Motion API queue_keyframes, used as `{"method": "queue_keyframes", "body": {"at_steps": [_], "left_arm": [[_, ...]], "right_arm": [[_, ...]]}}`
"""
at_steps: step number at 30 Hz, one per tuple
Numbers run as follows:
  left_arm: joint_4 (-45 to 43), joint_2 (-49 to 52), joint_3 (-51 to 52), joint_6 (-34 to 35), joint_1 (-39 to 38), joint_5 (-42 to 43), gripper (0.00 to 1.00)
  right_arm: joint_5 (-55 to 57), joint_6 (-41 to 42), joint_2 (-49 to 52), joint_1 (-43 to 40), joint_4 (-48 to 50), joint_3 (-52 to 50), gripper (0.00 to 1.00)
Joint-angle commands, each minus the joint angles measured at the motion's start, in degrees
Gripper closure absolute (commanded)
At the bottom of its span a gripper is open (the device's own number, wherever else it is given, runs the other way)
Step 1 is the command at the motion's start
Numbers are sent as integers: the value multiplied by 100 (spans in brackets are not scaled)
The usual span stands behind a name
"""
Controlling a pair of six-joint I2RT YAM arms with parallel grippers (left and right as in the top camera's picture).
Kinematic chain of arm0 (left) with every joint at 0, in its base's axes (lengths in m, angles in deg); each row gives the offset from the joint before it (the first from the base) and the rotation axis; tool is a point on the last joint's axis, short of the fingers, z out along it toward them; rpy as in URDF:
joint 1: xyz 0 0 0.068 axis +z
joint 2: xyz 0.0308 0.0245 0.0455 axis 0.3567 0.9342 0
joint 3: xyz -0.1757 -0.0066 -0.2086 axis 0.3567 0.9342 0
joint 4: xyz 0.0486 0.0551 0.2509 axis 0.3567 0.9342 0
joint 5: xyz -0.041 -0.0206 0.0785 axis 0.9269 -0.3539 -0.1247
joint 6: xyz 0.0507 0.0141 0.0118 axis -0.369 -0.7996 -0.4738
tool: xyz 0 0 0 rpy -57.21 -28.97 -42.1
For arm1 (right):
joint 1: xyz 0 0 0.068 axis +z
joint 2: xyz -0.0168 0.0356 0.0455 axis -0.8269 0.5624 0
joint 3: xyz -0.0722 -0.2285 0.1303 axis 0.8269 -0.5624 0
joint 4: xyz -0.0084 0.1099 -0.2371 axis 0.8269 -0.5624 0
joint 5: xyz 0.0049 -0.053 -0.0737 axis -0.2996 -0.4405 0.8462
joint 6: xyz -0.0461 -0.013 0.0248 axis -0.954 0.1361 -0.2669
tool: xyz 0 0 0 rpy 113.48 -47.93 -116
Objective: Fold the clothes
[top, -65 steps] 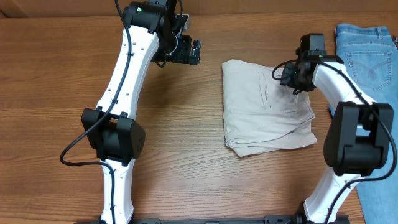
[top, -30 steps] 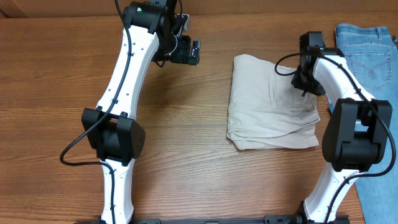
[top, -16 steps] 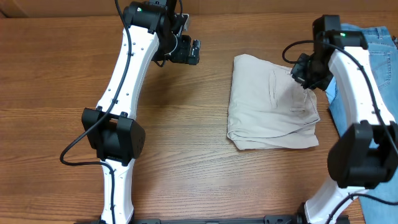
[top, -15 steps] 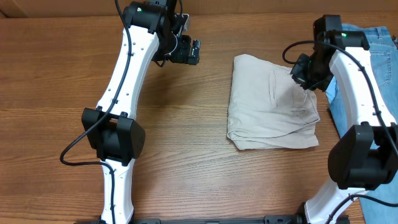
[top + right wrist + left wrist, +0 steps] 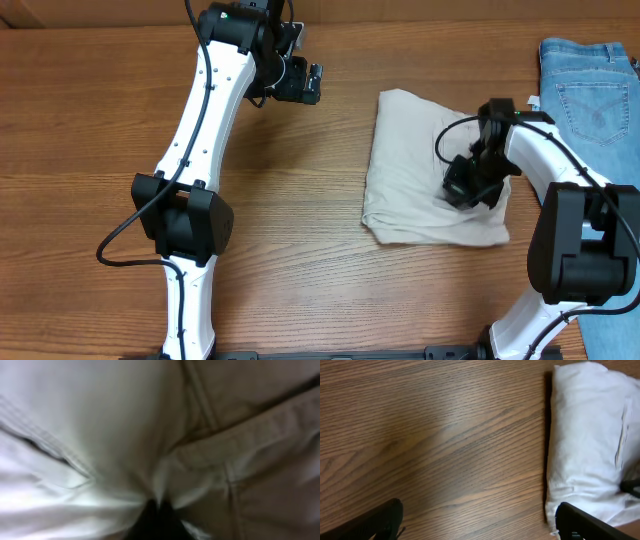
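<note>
One folded pair of beige trousers [image 5: 415, 170] at three o'clock on the table [image 5: 100, 130], right claw [image 5: 465, 188] down on them, its wrist view only blurred cloth, grip impossible to tell, left claw [image 5: 312, 83] at twelve o'clock wide open, empty, jeans [image 5: 590, 90] at two o'clock cut off.

The trousers [image 5: 412, 170] are a plain pale beige with no print. They look nearly white in the left wrist view, and shadowed tan along the seams in the right wrist view. The jeans [image 5: 590, 85] are a faded light blue. The table [image 5: 90, 150] is mid-brown wood, streaked with darker grain. The left arm [image 5: 205, 110] and right arm [image 5: 545, 140] are white with black joints; the left gripper [image 5: 305, 82] and right gripper [image 5: 468, 185] are black.
</note>
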Motion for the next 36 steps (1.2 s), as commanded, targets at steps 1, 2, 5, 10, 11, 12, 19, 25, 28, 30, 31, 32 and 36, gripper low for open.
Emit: {"method": "queue_keyframes", "body": {"at_steps": [1, 2, 5, 10, 11, 12, 19, 25, 28, 30, 31, 32, 36], "left_arm": [[-11, -31, 4, -74, -37, -50, 0], [-22, -31, 4, -74, -37, -50, 0], [-24, -31, 4, -74, -37, -48, 0], [-4, -31, 4, -76, -39, -42, 0], [4, -31, 4, -94, -42, 7, 0], [7, -31, 4, -164, -46, 85, 0], [-240, -28, 238, -678, -166, 999, 0], [-1047, -28, 1314, -678, -299, 1945, 0], [-1462, -28, 1829, -680, -367, 2352, 0], [-1764, -28, 2105, -680, -420, 2579, 0], [-1895, -28, 2210, -678, -455, 2675, 0], [-2063, -26, 2339, -671, -494, 2723, 0], [-2540, -24, 2706, -662, -682, 2756, 0]], "right_arm": [[-103, 22, -9, 33, -361, -144, 96], [-87, 22, -26, 26, -463, -111, 96], [101, 33, -114, 15, -758, 72, 95], [1040, 474, -166, 15, -1440, 658, 78], [1158, 518, -166, 15, -1480, 774, 68], [1161, 516, -166, 15, -1447, 855, 57], [815, 511, -164, -63, -326, 938, 0], [-977, -39, -164, -417, 719, 938, 0], [-1832, -293, -164, -671, 1038, 938, 0], [-2162, -289, -164, -868, 1163, 938, 0], [-2273, -291, -164, -957, 1193, 938, 0], [-2387, -293, -164, -1056, 1196, 938, 0], [-2811, -411, -164, -1370, 1191, 938, 0]]}}
